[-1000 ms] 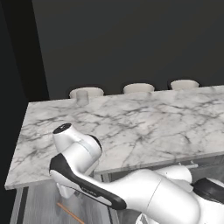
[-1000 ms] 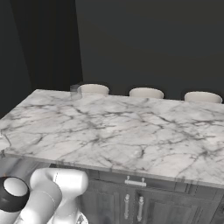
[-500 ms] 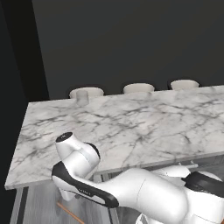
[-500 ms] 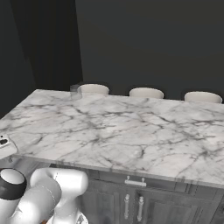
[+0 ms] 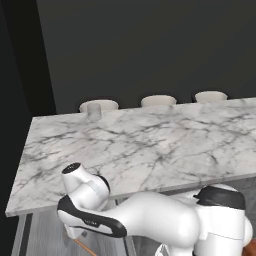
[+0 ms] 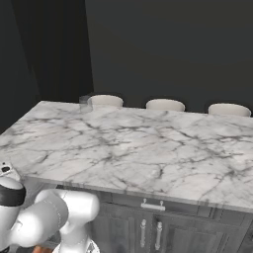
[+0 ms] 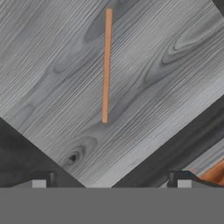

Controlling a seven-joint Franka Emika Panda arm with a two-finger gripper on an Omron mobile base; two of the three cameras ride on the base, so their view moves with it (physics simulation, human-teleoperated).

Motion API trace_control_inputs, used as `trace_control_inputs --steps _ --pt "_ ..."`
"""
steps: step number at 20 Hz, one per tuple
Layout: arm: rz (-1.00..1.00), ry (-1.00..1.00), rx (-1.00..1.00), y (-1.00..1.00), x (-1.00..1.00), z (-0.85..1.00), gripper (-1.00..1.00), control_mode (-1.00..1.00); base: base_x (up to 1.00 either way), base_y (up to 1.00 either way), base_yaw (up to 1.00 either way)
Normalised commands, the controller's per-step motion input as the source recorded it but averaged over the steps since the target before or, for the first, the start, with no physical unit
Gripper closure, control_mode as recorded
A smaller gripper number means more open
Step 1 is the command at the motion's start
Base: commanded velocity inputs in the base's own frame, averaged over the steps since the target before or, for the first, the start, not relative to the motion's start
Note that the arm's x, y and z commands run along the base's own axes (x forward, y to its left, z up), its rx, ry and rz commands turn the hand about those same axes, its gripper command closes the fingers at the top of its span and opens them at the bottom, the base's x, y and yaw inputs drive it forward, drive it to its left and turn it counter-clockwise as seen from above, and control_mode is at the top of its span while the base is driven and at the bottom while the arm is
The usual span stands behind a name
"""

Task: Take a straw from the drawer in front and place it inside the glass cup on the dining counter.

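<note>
Now | one straw (image 7: 105,65) in drawer (image 7: 52,52) | one glass cup (image 5: 94,111) | jaws wide apart, empty

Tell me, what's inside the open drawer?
A thin orange straw lies flat on the drawer's grey wood-grain bottom, alone in the hand view. In the left base view, the robot's arm covers part of the drawer.

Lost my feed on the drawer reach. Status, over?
Gripper open, empty, fingers spread wide above the drawer floor. Thin orange-brown straw lies flat on the grey wood-grain floor, untouched. Nothing between fingers and straw.
</note>
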Motion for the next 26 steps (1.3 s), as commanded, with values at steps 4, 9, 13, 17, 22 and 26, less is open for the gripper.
trace_control_inputs --steps 4,9,13,17,22,26 --pt "0.00 0.00 0.00 0.26 0.11 -0.36 -1.00 -1.00 0.00 0.00 0.00" --pt "0.00 0.00 0.00 0.17 0.00 -0.28 -1.00 -1.00 0.00 0.00 0.00" --pt "-0.01 0.00 0.00 0.03 0.03 -0.20 -1.00 -1.00 0.00 0.00 0.00" --pt "-0.01 0.00 0.00 0.00 0.15 -0.21 -1.00 -1.00 0.00 0.00 0.00" --pt "0.00 -0.03 0.00 0.00 0.01 -0.20 -1.00 -1.00 0.00 0.00 0.00" --pt "-0.01 -0.05 0.01 0.02 0.00 -0.13 -1.00 -1.00 0.00 0.00 0.00"
